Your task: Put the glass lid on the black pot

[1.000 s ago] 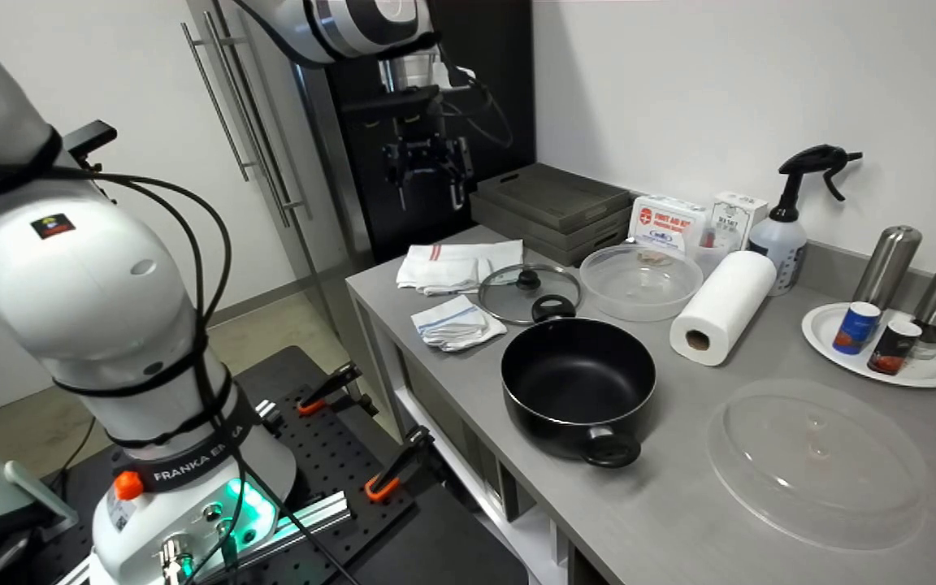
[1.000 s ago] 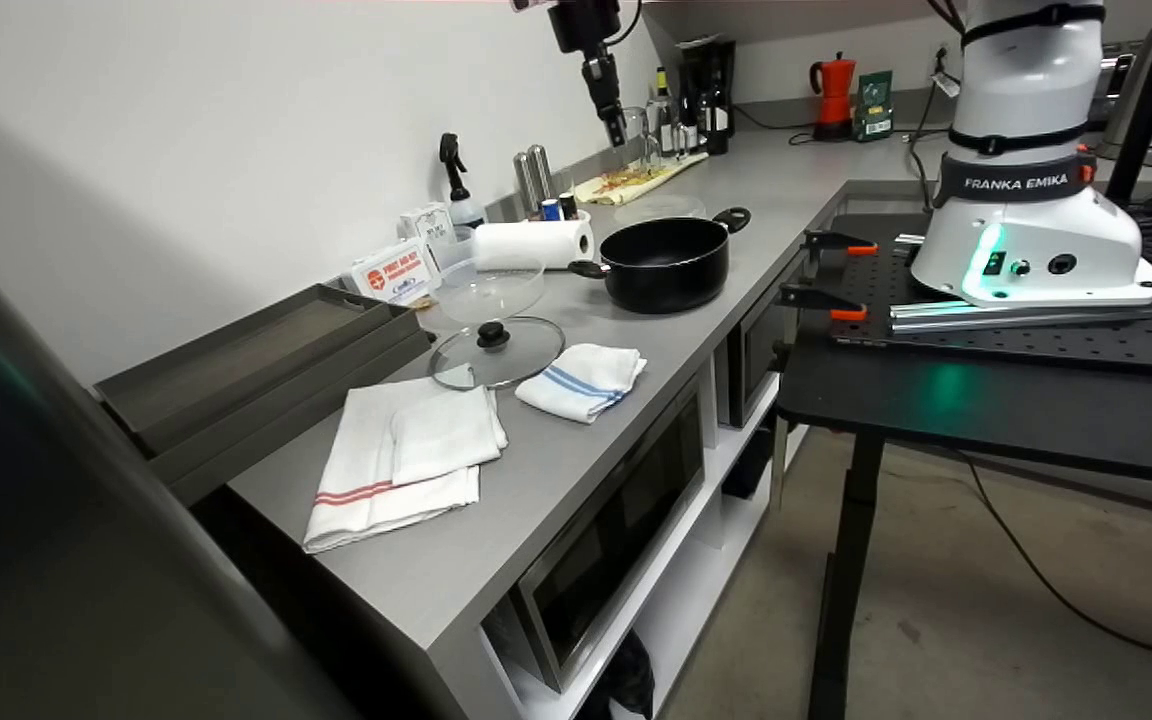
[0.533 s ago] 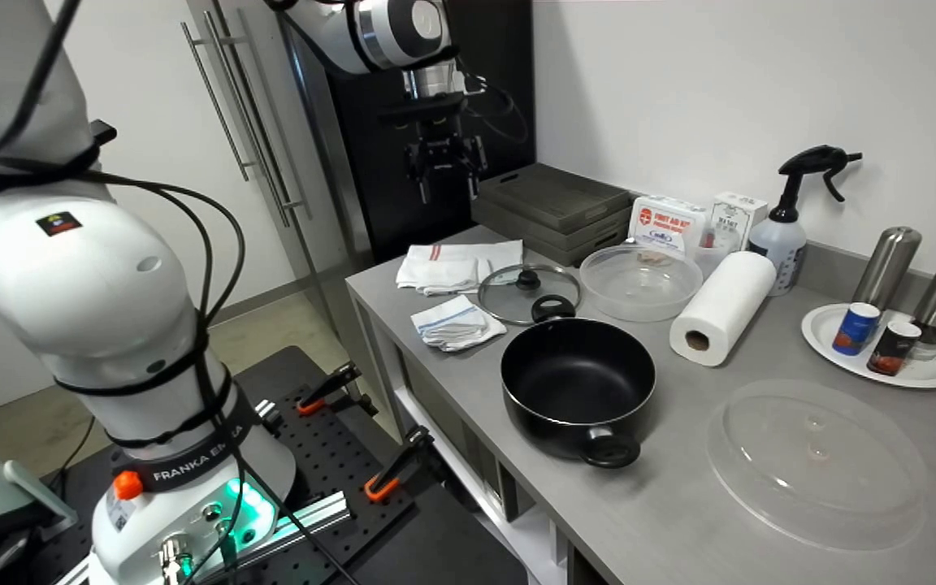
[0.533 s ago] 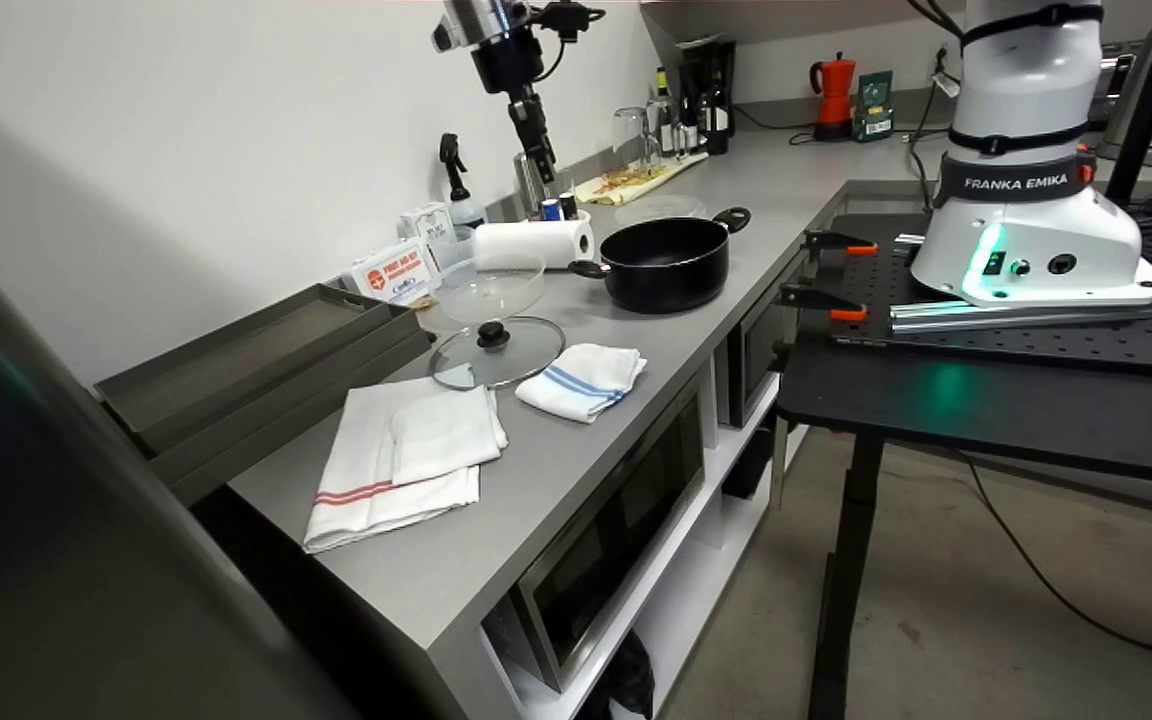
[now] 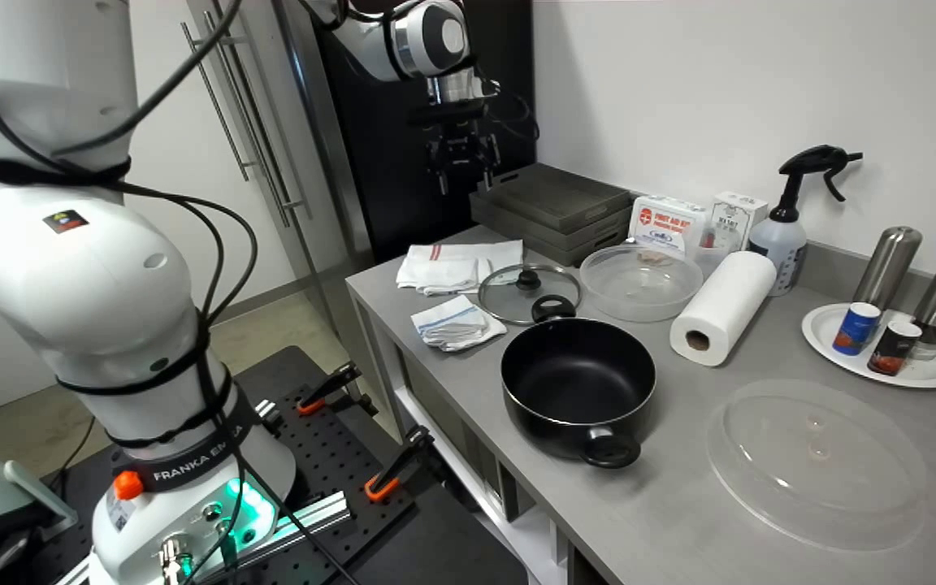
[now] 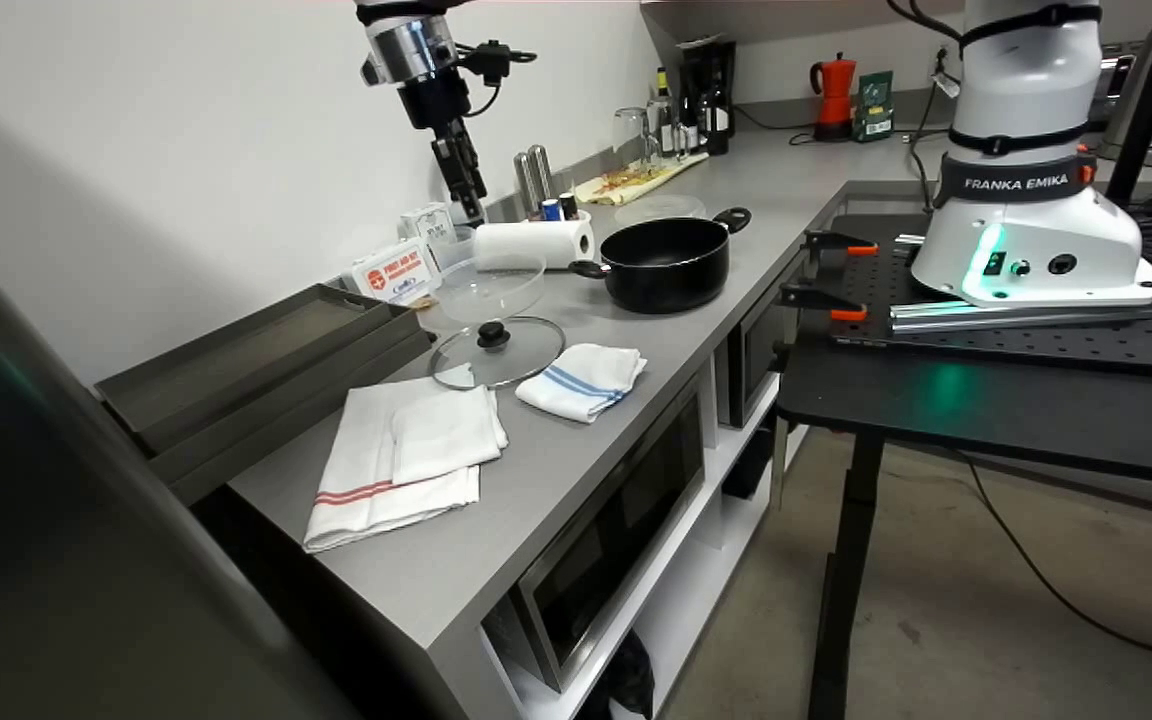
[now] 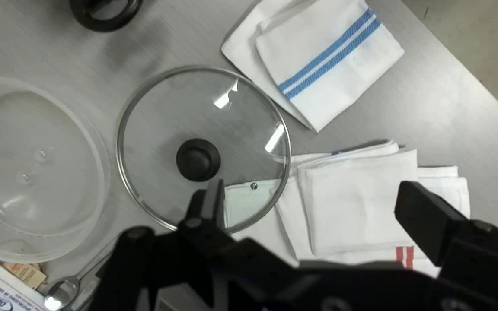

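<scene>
The glass lid (image 5: 500, 302) with a black knob lies on the counter beside the black pot, one edge over a white towel. It also shows in an exterior view (image 6: 526, 352) and in the wrist view (image 7: 158, 116). The black pot (image 5: 578, 378) stands upright and uncovered; it also shows in an exterior view (image 6: 666, 272). Only a pot handle (image 7: 102, 21) clearly shows in the wrist view. My gripper (image 5: 465, 182) is open and empty, pointing down, well above the counter's far end. In the wrist view the gripper (image 7: 311, 190) has its fingers wide apart, the left one near the lid's knob.
Folded towels (image 5: 456, 323) lie beside the lid. A clear plastic cover (image 5: 640, 282) and a paper-towel roll (image 5: 724, 309) are on the wall side. Stacked grey trays (image 5: 553, 207) stand at the counter's end. Another clear cover (image 5: 817, 463) lies past the pot.
My gripper has moved toward the lid end of the counter and lower, rightward in one exterior view and leftward in another. It stays open. The lid and pot have not moved.
</scene>
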Tool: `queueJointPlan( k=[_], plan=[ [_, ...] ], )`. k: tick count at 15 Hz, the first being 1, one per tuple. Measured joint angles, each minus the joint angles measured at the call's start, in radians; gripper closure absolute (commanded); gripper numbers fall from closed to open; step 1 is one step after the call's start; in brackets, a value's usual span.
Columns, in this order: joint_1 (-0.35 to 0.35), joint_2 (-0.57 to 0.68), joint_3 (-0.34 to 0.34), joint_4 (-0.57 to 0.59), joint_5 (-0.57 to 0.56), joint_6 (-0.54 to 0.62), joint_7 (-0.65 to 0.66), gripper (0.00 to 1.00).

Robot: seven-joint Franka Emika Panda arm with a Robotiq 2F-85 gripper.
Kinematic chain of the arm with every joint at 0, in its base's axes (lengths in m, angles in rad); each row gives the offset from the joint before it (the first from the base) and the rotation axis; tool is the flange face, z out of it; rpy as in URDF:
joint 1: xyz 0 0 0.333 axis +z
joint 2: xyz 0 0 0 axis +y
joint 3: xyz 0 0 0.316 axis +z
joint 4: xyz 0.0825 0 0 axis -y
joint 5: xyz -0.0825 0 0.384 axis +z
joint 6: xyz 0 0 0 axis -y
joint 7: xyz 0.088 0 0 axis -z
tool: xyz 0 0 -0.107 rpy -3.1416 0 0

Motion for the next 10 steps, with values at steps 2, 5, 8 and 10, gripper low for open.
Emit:
queueJointPlan(
  k=[2, 5, 8, 10],
  plan=[
    [0.0, 0.072, -0.001, 0.086, 0.001, 0.0, -0.001, 0.0],
    [-0.002, 0.179, -0.014, 0.206, 0.001, -0.002, -0.005, 0.0],
    [-0.01, 0.278, -0.032, 0.314, 0.002, -0.01, -0.008, 0.0],
    [-0.018, 0.336, -0.041, 0.376, 0.005, -0.019, -0.011, 0.0]
  ],
)
